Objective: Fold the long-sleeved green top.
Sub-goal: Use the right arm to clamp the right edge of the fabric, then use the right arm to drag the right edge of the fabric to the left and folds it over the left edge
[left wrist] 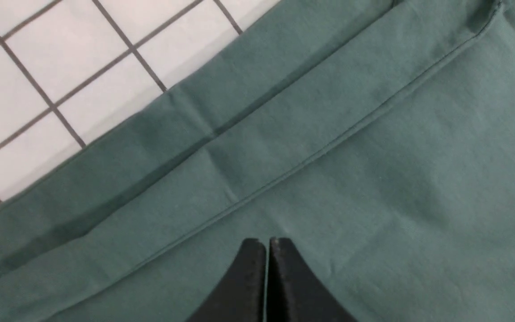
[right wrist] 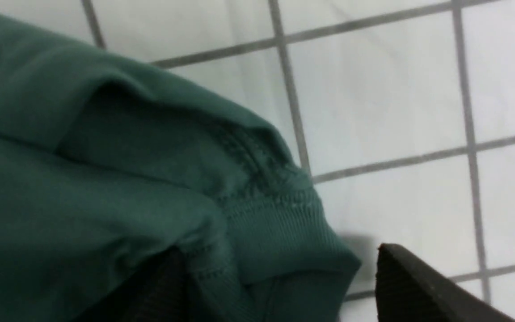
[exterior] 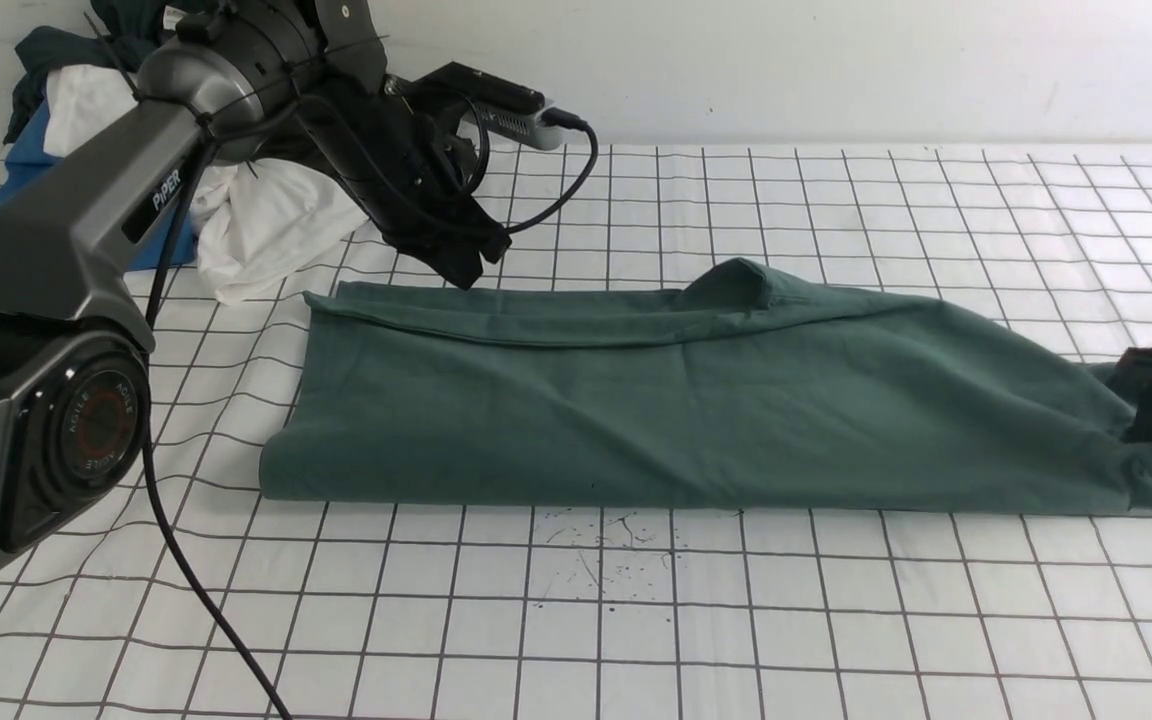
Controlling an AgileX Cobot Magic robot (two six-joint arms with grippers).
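The green long-sleeved top (exterior: 696, 400) lay folded in a long strip across the middle of the table (exterior: 836, 620), reaching almost to its right edge. The left gripper (left wrist: 266, 243) was shut tight and empty over the top's back left part. The right gripper (right wrist: 284, 268) stood wide open around the top's ribbed end.

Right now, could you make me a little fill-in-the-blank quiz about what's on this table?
1. The green top lies folded on a white cloth printed with a dark ____ of lines.
2. The left tool, over the top, has its jaws ____.
3. The right tool has its jaws ____, with the top's ribbed edge between them.
Missing words: grid; shut; open.
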